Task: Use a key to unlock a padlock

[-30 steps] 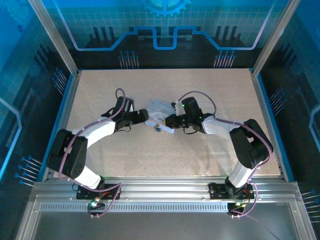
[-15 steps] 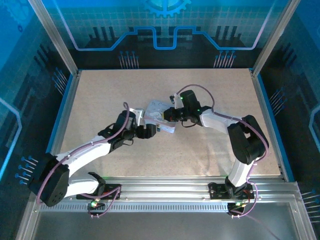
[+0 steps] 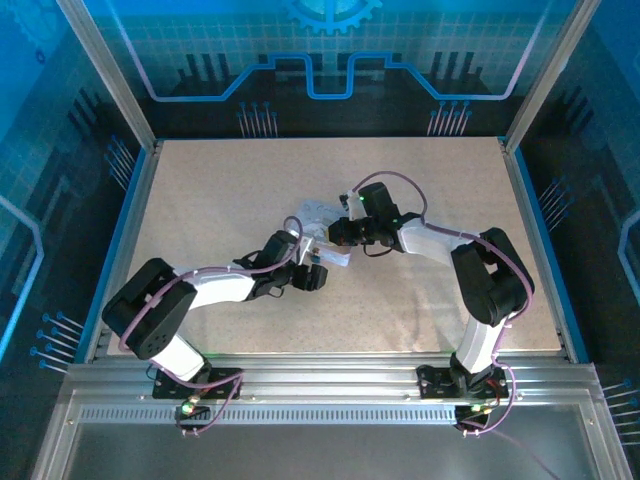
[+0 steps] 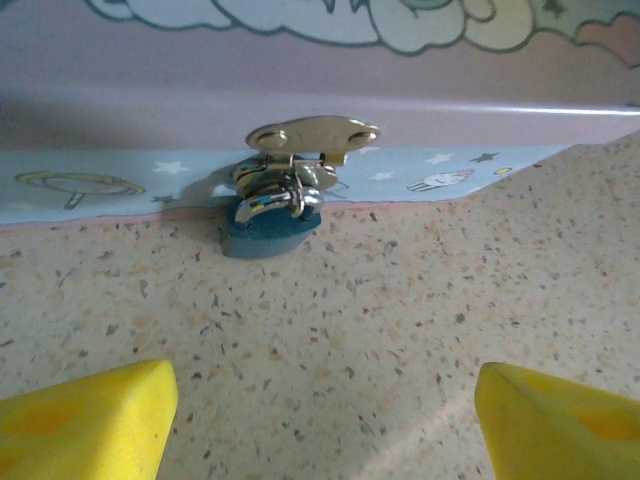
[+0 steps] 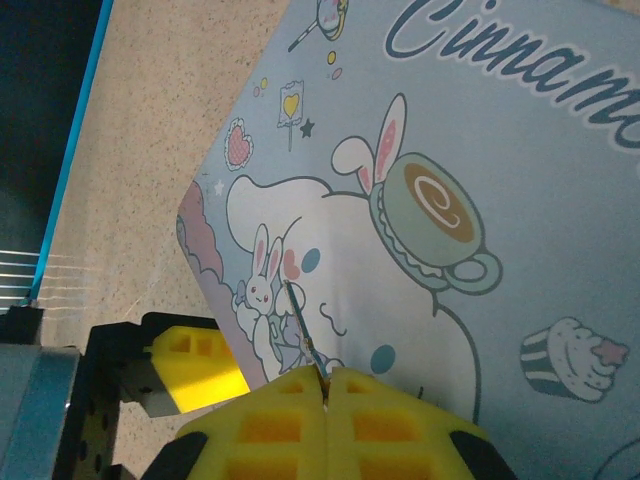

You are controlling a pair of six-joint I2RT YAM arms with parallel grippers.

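Observation:
The padlock (image 4: 270,226), a small blue body with a shiny shackle, hangs from the metal hasp (image 4: 312,135) on the front wall of the pale blue cartoon tin (image 4: 330,75). My left gripper (image 4: 325,420) faces it low over the table, open, with bare tabletop between its yellow fingers (image 4: 85,420). My right gripper (image 5: 327,375) is shut on the key (image 5: 299,318), a thin dark blade that sticks out over the tin's lid (image 5: 450,200). From above, the left gripper (image 3: 310,276) is at the tin's near side and the right gripper (image 3: 336,232) at its right side.
The tin (image 3: 318,228) lies mid-table on the speckled board (image 3: 220,190). Aluminium posts and blue panels fence the board on the left, right and far sides. One left finger (image 5: 195,365) shows just past the tin's edge in the right wrist view.
My left arm has swung in, and its gripper has gone right and nearer, to the tin's near side. The right gripper with the key has barely moved over the tin.

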